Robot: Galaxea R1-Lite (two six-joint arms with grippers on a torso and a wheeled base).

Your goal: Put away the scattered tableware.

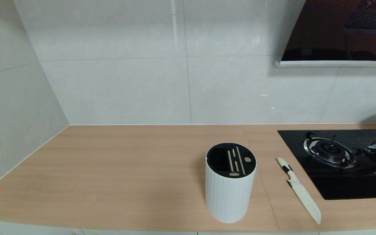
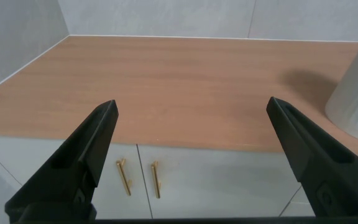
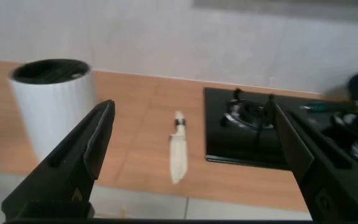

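The left gripper (image 2: pixel 191 162) hung off to the left of the knife holder (image 1: pixel 229 189), out past the front edge of the countertop (image 1: pixel 126 163) on which the holder stood, above cabinet doors with brass handles (image 2: pixel 124 176). It was held roughly level, aimed across the counter toward the wall. Its two dark fingers (image 2: pixel 73 168) were spread wide apart with nothing between them.

The right gripper (image 3: pixel 191 162) hung in front of the holder and somewhat to its right, also off the counter's front edge, level and aimed at the back wall. Its fingers (image 3: pixel 319 165) were likewise parted wide and held nothing.

The knife (image 1: pixel 299 191) lay flat on the counter just to the right of the holder, between it and the black gas hob (image 1: pixel 354 182), touching neither. Its long axis ran from back to front at a slant. The white handle with a black band pointed toward the wall and sat nearer the holder. The pale speckled blade pointed toward the front edge, with its tip farther from the holder.

The holder stood upright, a white ribbed cylinder with a black slotted top.
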